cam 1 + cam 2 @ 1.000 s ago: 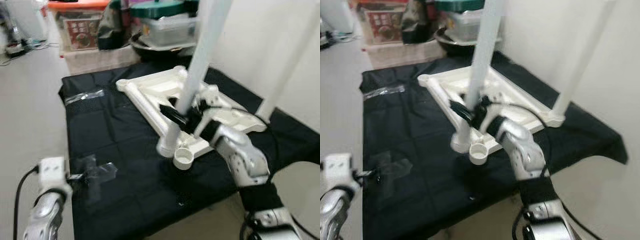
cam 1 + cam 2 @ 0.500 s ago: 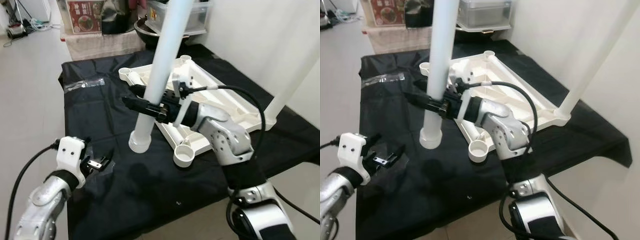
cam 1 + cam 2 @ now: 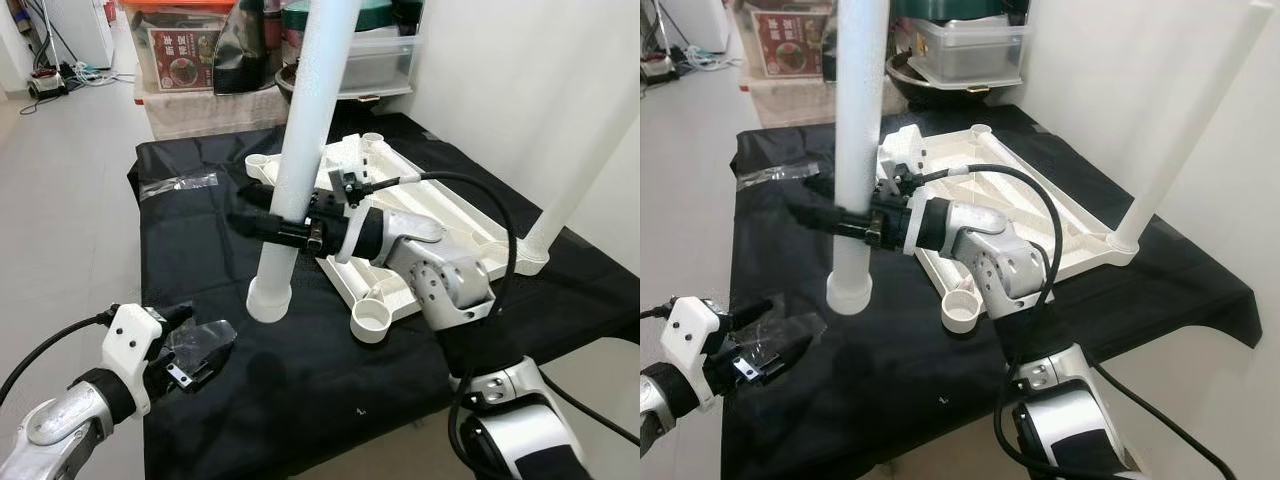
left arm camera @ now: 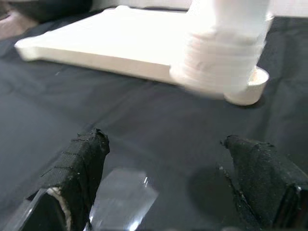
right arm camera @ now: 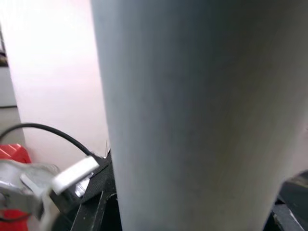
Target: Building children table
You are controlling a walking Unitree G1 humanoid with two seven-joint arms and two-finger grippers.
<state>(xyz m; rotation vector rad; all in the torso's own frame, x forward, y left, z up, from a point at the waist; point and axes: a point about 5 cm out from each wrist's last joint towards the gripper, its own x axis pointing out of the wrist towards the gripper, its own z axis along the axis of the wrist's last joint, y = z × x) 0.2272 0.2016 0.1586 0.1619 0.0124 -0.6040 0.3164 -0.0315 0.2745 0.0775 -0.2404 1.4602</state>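
Left eye view: right pincer (image 3: 262, 224) clamped on upright white table leg (image 3: 300, 150); left pincer (image 4: 168, 192) apart.

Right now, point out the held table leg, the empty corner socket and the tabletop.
table leg (image 3: 300, 130), left eye view, mid-shaft.
corner socket (image 3: 369, 323), left eye view, open rim.
tabletop (image 3: 1025, 200), right eye view, ribbed underside.

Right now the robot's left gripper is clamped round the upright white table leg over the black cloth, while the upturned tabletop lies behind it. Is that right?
Not quite: the right gripper is the one clamped round the upright white table leg, as the left eye view shows. The left gripper is open, low over a clear plastic bag. The rest holds: the leg stands over the black cloth, the upturned tabletop behind it.
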